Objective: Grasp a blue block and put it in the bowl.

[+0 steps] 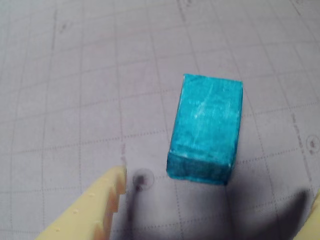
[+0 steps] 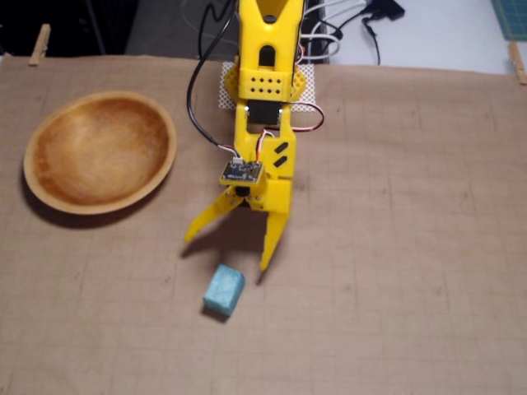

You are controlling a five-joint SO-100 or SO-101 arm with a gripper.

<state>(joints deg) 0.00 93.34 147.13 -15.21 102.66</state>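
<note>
— Where does the blue block (image 2: 224, 290) lie?

— On the gridded tan mat (image 2: 395, 271) that covers the surface, well apart from the bowl (image 2: 100, 151). In the fixed view the block sits lower in the picture than the bowl and off to its right. It rests flat, turned slightly askew to the grid lines, with nothing touching it.

— And the gripper (image 2: 227, 251)?

— Its two yellow fingers are spread wide — one tip (image 2: 191, 236) points out toward the bowl's side, the other (image 2: 266, 265) points down the picture, ending just beside the block's upper right corner. The block lies just past the tips, not between them. Nothing is held.

— Does the wrist view agree?

— It does. There the block (image 1: 206, 130) fills the middle of the frame, its top face and one short side showing, lying on the grid. One pale toothed finger (image 1: 95, 212) enters at the lower left, and only a sliver of the other (image 1: 316, 217) shows at the lower right edge. Both stay clear of the block, with bare mat between.

— The bowl itself?

— Empty — a pale rim around a darker grained inside, standing near the mat's upper left in the fixed view. The yellow arm (image 2: 265, 99) comes down from the top edge to the right of the bowl.
</note>
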